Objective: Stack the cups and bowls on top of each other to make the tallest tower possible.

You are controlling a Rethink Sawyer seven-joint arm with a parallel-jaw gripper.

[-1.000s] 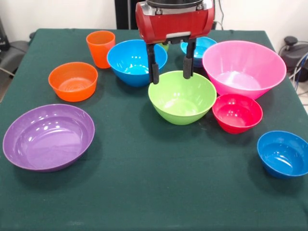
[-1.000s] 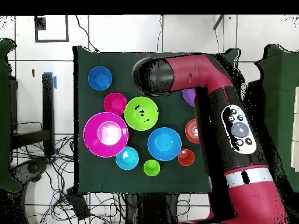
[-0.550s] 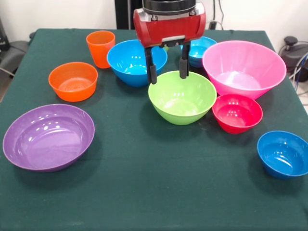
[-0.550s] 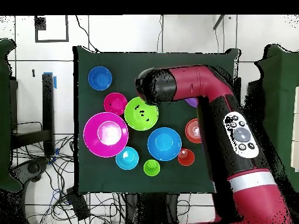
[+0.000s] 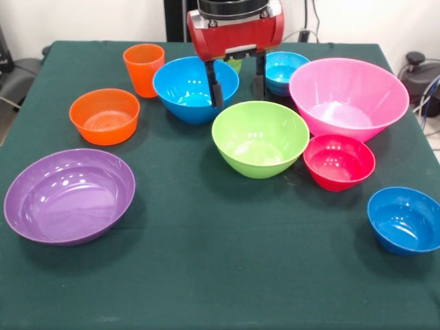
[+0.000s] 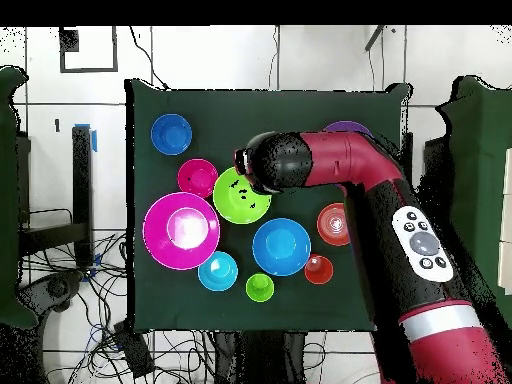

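Observation:
My gripper (image 5: 238, 98) hangs open and empty high above the lime green bowl's near edge, in front of the large blue bowl (image 5: 194, 89) and a small blue bowl (image 5: 284, 70). The light green cup (image 5: 235, 65) peeks out behind the red gripper body. The orange cup (image 5: 144, 69) stands at the back left. The orange bowl (image 5: 104, 115), purple bowl (image 5: 69, 194), huge pink bowl (image 5: 347, 96), red bowl (image 5: 338, 161) and another small blue bowl (image 5: 404, 220) sit apart on the cloth. Overhead, the arm covers part of the lime green bowl (image 6: 238, 197) and most of the purple bowl (image 6: 347, 128).
A dark green cloth (image 5: 220, 275) covers the table. The arm (image 6: 400, 230) lies over the table's right side in the overhead view, beside the orange bowl (image 6: 331, 224). Cables lie on the floor (image 6: 180, 350) off the table.
The gripper has drawn back and down from in front of the lime green bowl's near rim toward the back of the table, staying open. No bowl or cup has moved.

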